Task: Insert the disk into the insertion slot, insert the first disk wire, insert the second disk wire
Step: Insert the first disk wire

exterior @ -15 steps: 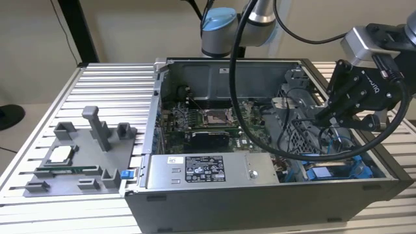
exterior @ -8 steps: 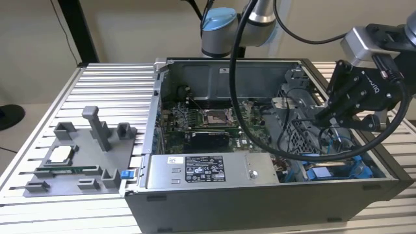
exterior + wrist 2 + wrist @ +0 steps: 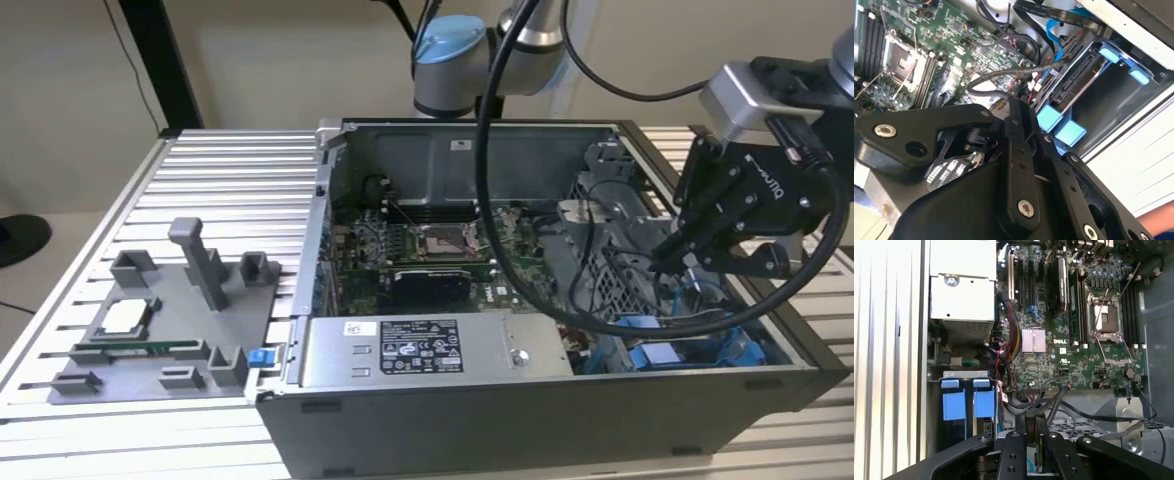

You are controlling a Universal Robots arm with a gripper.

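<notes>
Parked over insertion slot with gripper pinched on black wire, disk seated inside at 4 o'clock of case in exterior view, rim close at 3 o'clock, room toward motherboard at 9.

One computer case, and inside it one motherboard, one grey power box, one processor socket. Two blue tabs there in the first wrist view. One gripper over the case, one grey tray, one slatted table.
</notes>
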